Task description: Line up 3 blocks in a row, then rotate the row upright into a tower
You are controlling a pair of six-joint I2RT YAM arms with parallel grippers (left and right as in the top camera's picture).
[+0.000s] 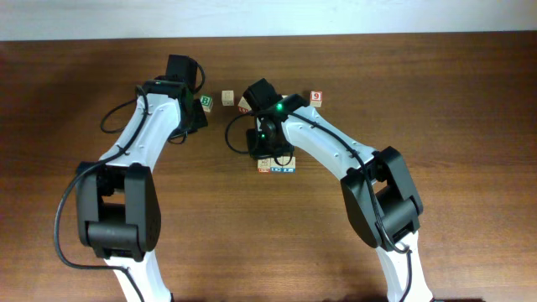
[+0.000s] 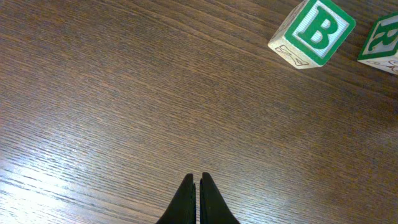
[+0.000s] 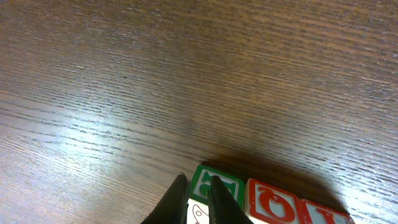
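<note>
Brown wood of the table (image 1: 84, 101) was seen, with the blocks (image 1: 284, 169) lined up near its middle. The right gripper (image 3: 197, 182), almost shut and empty, was set at the green-faced block (image 3: 221, 185); a gentle twist seemed needed next. The left gripper (image 2: 199, 183) was shut, empty.

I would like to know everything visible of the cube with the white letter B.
The green "B" cube is a small block of pale wood-like material. Its top face is green with a white B; one side carries a faint line drawing. It rests flat on the brown table, turned askew in the left wrist view. Nothing grips it; another green-printed cube lies close beside it, seemingly apart.
</note>
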